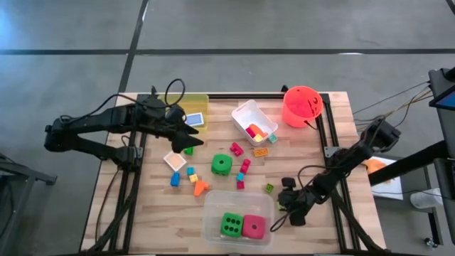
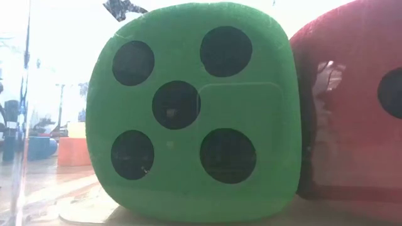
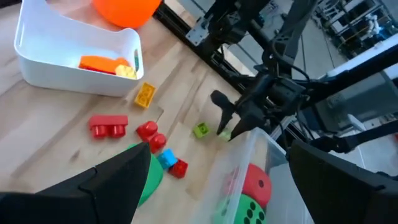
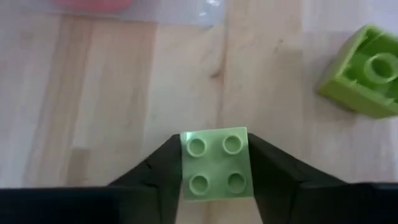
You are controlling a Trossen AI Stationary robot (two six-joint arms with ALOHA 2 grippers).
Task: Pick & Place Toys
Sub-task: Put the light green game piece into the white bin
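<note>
Your right gripper [image 4: 216, 167] grips a light green block [image 4: 216, 163] at the clear tub's [image 1: 210, 222] three o'clock; your left gripper [image 1: 190, 134] spreads wide. No writing reads.

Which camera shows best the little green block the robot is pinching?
The right wrist view: the light green block fills the middle, its four studs showing, clamped in the right gripper. The left wrist and high views show only a speck of it; the low view doesn't show it.

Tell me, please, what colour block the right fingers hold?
Light green block, clearest in the right wrist view.
</note>
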